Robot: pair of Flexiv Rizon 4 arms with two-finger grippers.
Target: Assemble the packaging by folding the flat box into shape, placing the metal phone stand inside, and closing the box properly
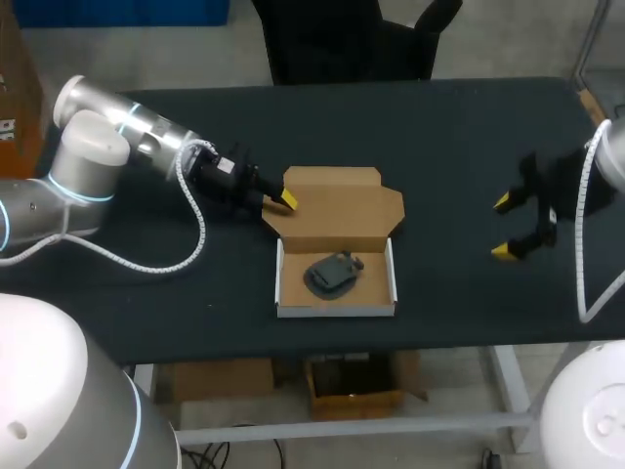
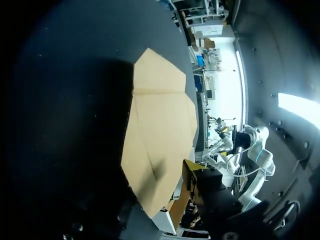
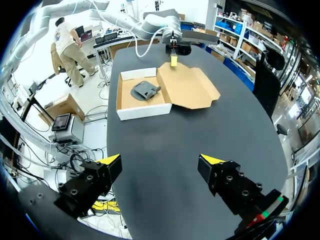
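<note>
The box (image 1: pixel 337 311) sits formed on the worktop (image 1: pixel 469 137), near its front edge, and the stand (image 1: pixel 334 274) lies inside the tray. The lid (image 1: pixel 342 205) lies open and flat behind the tray, with its tuck flap on the far side. We judge that closing the lid is the step in hand.

Our left pincer (image 1: pixel 283 201) is at the lid's left edge, near the far corner. It is partly open, not clamped on the card. Our right pincer (image 1: pixel 504 227) hangs well off to the right, its jaws wide apart and holding nothing.

To do this well, we want a sure hold on the lid's edge before lifting. We then swing the lid in an arc about the hinge crease and do not pull it sideways. The tray looks light, and a sideways pull would probably slide it across the worktop. Bringing the right pincer in against the tray's right wall would steady it.

As the lid comes over, its side wings should go inside the tray walls and the far flap should tuck behind the front wall. The stand seems to lie below the rim, so we expect no fouling, but we press down gently.
</note>
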